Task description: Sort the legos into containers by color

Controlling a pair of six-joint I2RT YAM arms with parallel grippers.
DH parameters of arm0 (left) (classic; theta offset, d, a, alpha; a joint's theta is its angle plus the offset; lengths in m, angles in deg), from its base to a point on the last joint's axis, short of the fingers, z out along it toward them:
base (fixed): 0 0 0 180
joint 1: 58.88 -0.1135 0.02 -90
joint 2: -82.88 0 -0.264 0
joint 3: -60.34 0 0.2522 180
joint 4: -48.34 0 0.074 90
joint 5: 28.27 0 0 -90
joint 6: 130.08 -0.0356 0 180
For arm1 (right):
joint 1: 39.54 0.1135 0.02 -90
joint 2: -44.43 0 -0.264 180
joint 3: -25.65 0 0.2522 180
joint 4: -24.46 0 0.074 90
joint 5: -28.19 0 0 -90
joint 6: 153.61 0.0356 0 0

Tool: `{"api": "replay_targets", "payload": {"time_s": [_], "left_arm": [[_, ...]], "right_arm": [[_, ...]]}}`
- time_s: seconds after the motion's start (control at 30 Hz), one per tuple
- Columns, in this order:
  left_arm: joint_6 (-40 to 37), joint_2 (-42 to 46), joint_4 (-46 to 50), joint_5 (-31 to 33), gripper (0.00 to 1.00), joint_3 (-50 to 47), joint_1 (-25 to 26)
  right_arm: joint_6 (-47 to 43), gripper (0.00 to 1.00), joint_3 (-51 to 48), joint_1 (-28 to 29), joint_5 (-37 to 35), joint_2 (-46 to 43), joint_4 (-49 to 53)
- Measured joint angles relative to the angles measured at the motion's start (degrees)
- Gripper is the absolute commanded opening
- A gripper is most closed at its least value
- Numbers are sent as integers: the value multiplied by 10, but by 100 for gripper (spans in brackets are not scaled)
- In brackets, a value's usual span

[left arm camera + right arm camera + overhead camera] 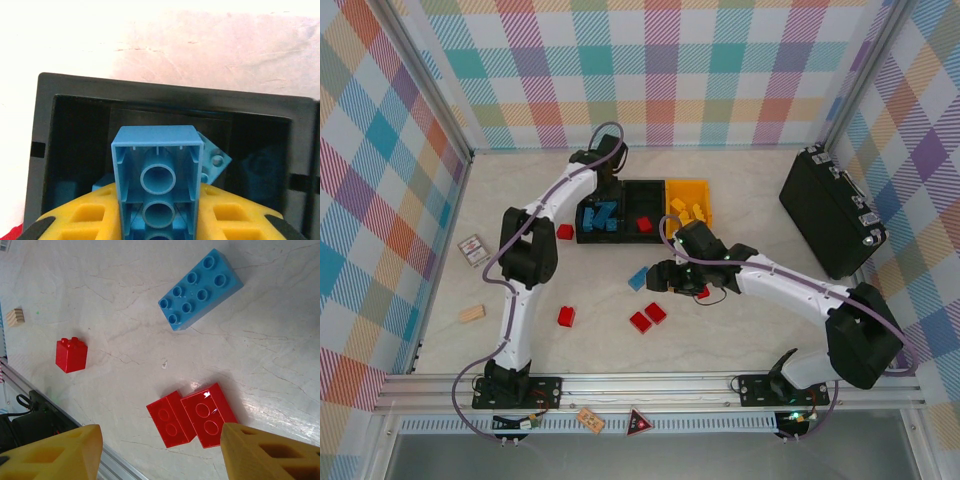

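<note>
Holding a blue brick (157,165) clamped between our left gripper (159,217) fingers, we hang over the left black bin (45,150), in the row near the tabletop's far edge. Yellows fill the yellow bin (688,184); one red lies in the middle bin (642,190). Our right gripper (162,450) gapes empty over mid-tabletop, where several red bricks (192,415) and a loose blue brick (200,289) remain: we judge the sorting past halfway

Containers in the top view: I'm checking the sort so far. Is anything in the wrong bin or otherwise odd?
Nothing stands out. The left black bin holds blue bricks, the middle black bin one red brick, the yellow bin yellow bricks. The left gripper holds another blue brick over that left bin.
</note>
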Motion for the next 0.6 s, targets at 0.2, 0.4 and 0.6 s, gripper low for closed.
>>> {"api": "replay_targets", "payload": {"time_s": [0.2, 0.4, 0.6], "left_arm": [[-10, -25, 12, 12, 36, 16, 0], [-15, -30, 24, 20, 46, 18, 0], [-14, -29, 24, 19, 50, 19, 0]], "right_arm": [[0, 63, 15, 0, 0, 17, 1], [-2, 63, 19, 0, 2, 20, 0], [-2, 63, 19, 0, 6, 21, 1]]}}
